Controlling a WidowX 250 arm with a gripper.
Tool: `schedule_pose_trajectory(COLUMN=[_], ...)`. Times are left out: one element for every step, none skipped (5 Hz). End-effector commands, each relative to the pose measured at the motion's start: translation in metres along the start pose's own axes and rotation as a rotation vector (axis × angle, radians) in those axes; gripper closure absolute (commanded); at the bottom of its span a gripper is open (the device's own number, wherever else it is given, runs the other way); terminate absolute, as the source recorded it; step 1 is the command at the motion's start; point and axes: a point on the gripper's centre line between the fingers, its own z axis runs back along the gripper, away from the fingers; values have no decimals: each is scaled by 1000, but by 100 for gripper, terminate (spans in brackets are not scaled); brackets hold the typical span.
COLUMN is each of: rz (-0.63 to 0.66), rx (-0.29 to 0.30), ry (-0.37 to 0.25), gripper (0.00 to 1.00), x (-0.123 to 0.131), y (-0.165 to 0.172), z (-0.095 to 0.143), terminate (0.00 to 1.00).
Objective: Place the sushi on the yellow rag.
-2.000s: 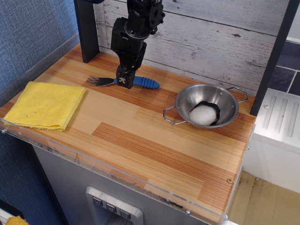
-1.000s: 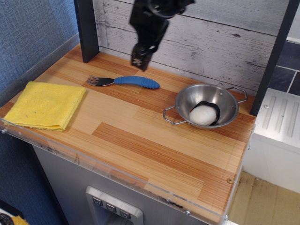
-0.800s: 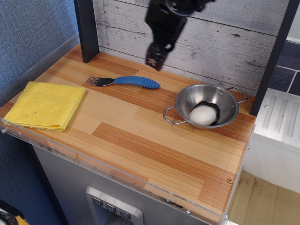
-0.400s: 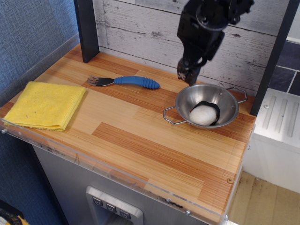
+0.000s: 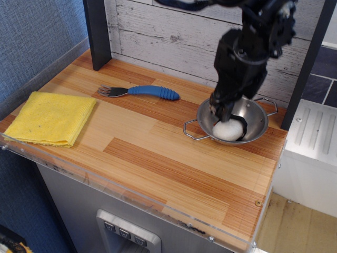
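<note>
Gripper (image 5: 221,112) hanging just over the sushi (image 5: 227,129) in the steel bowl (image 5: 253,113), far right.

Its fingertips are sitting wide apart, though I cannot tell whether they are parted enough. A squeeze off-centre is risking the round rice ball rolling against the bowl wall, or the bowl skidding; the yellow rag (image 5: 51,117) is lying well apart at near left.

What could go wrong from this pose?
The end effector is down inside the steel bowl, right over the sushi. A tip could catch the bowl wall and shove or tip the bowl. The sushi is rounded, so it may roll out of a pinch. The carry to the yellow rag passes near the blue-handled fork.
</note>
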Motion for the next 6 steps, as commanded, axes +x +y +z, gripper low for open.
schedule_pose_trajectory(rz=[-42,-51,-64,-49,-48,-54], rx=[21,64,98,97,96,83], ry=[13,24,18,6,-3,-14], gripper=[0,0,100,100,100,100], x=[-7,-10,-10,-5,-3,-4], y=[17,22,18,17,15,12], z=[1,-16,-28,-31,-31,-25], terminate=[0,0,0,0,0,0])
